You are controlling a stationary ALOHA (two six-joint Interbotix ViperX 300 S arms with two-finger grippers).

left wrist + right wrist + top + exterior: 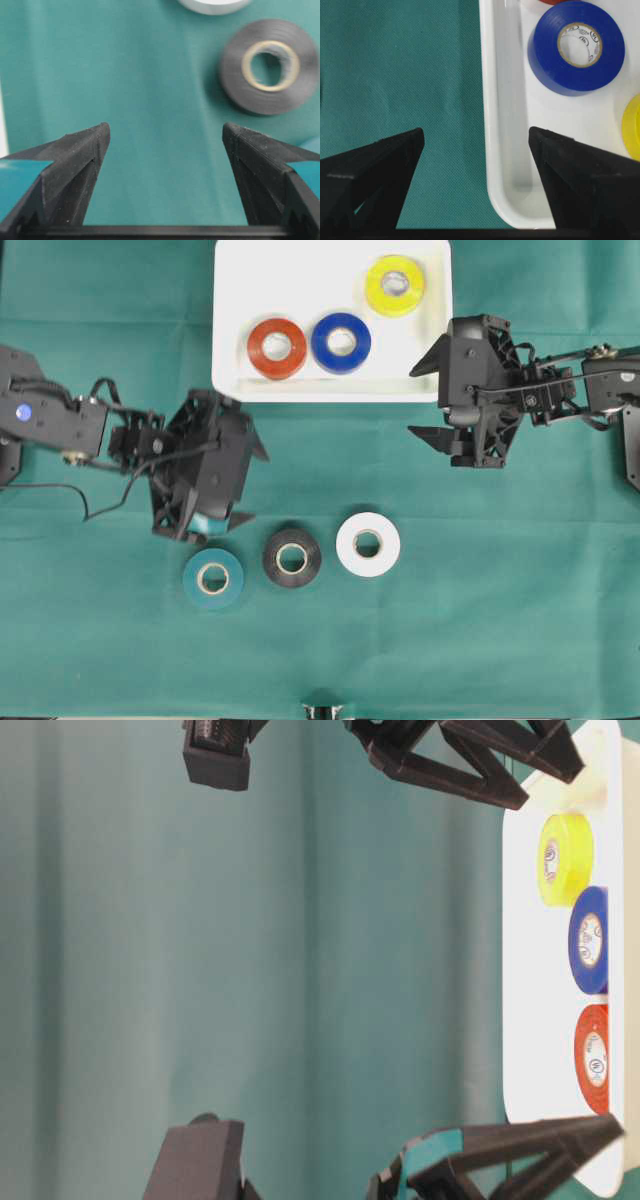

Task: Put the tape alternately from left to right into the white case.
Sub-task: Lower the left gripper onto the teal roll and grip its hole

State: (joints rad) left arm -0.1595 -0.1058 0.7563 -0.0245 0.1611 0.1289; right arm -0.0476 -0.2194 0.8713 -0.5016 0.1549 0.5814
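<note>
- From my seat the white case (232,340) sits at the top middle of the green cloth (480,630), with three rolls lying flat inside: the orange-red roll (277,347) and the blue roll (341,342) touching side by side near the front rim, and the yellow roll (395,285) further back toward the right wall.
- Three more rolls are out on the cloth in a row below the case — the teal roll (213,578), then the black roll (292,557), then the white roll (368,543), close together but not touching as far as I can see.
- My left gripper (230,485) has its jaws spread wide with nothing between them. It hangs just above-left of the teal roll in the overhead view; its wrist cam shows bare cloth between the fingers, with the black roll (270,66) ahead and off to the right.
- My right gripper (432,400) is also spread wide and empty — it's right by the case's lower right corner. On its wrist cam the case rim (489,125) runs between the fingers, with the blue roll (579,46) ahead on the right side.
</note>
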